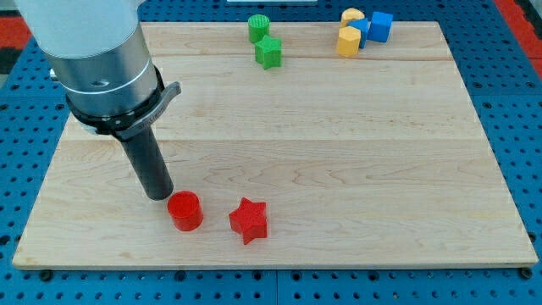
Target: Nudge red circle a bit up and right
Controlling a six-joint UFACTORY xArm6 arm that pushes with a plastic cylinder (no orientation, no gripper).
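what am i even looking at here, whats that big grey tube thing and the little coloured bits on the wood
There is only one picture, from a single camera looking down at an angle on a wooden board that lies on a blue pegboard base.

The grey tube is the end of a robot arm. It has no fingers and holds nothing. It ends in a dark rod, and my tip rests on the board to push small blocks around.

Near the view's bottom sit a red circle and a red star. My tip is just up and left of the red circle, very close to it, maybe touching.

Along the view's top are a green cylinder and a green star, then to their right two yellow blocks and two blue blocks bunched together.
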